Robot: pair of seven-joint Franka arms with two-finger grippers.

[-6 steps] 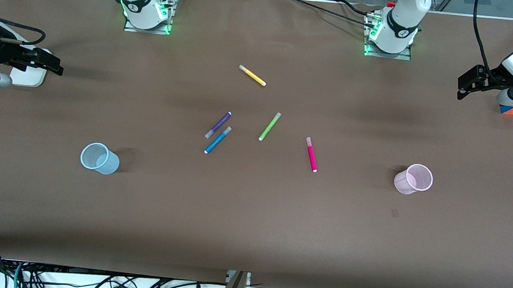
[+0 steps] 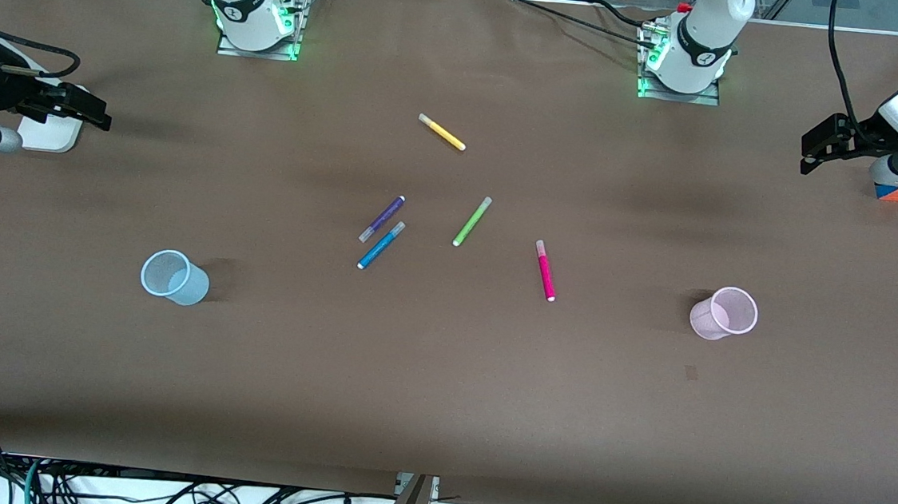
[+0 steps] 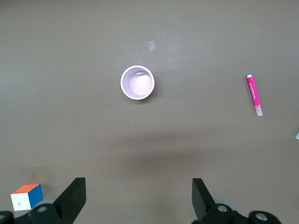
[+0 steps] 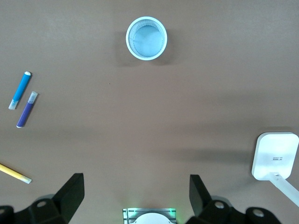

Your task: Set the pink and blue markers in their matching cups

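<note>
The pink marker (image 2: pixel 545 270) lies on the brown table near the middle; it also shows in the left wrist view (image 3: pixel 254 95). The blue marker (image 2: pixel 380 245) lies beside a purple pen (image 2: pixel 382 219); it also shows in the right wrist view (image 4: pixel 20 90). The pale blue cup (image 2: pixel 172 277) (image 4: pixel 146 38) stands upright toward the right arm's end. The pale pink cup (image 2: pixel 725 313) (image 3: pixel 137 82) stands upright toward the left arm's end. My left gripper (image 2: pixel 813 152) (image 3: pixel 138 196) is open and empty, high over its end of the table. My right gripper (image 2: pixel 87 110) (image 4: pixel 135 193) is open and empty, high over its end.
A lime-green pen (image 2: pixel 471 221) and a yellow pen (image 2: pixel 441 132) lie near the middle, and the yellow one also shows in the right wrist view (image 4: pixel 15 173). A colour cube (image 2: pixel 897 192) (image 3: pixel 26 196) sits under the left arm. A white device (image 2: pixel 49 136) (image 4: pixel 275 156) sits under the right arm.
</note>
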